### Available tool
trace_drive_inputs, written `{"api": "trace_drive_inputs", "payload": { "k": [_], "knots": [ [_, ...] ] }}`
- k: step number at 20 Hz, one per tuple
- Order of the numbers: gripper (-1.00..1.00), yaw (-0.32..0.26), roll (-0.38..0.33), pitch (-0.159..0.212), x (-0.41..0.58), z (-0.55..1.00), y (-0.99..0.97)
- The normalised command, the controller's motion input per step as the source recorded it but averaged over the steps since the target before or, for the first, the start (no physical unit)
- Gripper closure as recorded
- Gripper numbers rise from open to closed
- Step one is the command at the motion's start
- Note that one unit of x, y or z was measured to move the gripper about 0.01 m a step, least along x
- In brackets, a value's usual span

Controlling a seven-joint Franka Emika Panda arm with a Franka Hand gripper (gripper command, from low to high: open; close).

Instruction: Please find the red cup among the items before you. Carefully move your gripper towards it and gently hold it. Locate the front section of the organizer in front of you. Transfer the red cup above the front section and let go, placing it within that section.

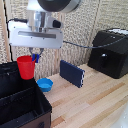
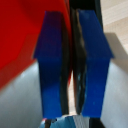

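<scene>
While fingers (image 1: 35,57) pinch it, the red cup (image 1: 25,67) hangs above the organizer (image 1: 20,102).

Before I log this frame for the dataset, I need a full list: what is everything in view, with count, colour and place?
red cup: one, bright red, held in the air above the organizer's edge.
organizer: one, black, the exterior view's lower left.
bowl: one, light blue, on the table beside the organizer.
flat case: one, dark blue, standing mid-table.
machine: one, glossy black, the exterior view's right.
table: one, pale wood.
gripper: one, white-grey with blue fingers, pinching the cup's rim.
</scene>
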Motion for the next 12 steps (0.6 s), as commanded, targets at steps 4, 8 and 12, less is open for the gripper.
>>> {"api": "trace_drive_inputs", "payload": {
  "k": [4,8,12],
  "knots": [
    [1.00,0.093,0.000,0.050,-0.106,-0.16,0.66],
    [1.00,0.081,0.000,0.046,-0.095,-0.26,0.59],
    [1.00,0.040,-0.007,0.011,-0.032,-0.38,0.32]
  ]
}}
